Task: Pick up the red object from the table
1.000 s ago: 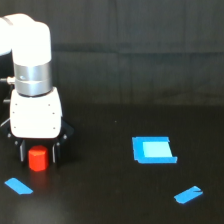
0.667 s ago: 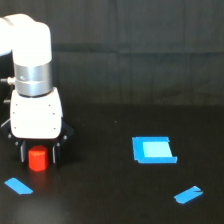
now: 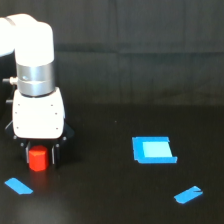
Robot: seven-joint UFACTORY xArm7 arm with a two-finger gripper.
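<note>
The end effector (image 3: 38, 156) sits low on the worktop (image 3: 110, 200), dark fingers straddling the red object (image 3: 37, 159) directly beneath. Whether they're pinching it or just beside it, I can't tell.

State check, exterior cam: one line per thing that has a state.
gripper: down at the table, fingers on either side of the red block; contact not clear
red block: upright between the fingers, appears to sit on the table
table: black, bearing block and tape
blue square patch: flat, apart from the gripper
tape strip: flat, in front of the block
tape strip: flat, toward the view's right
</note>
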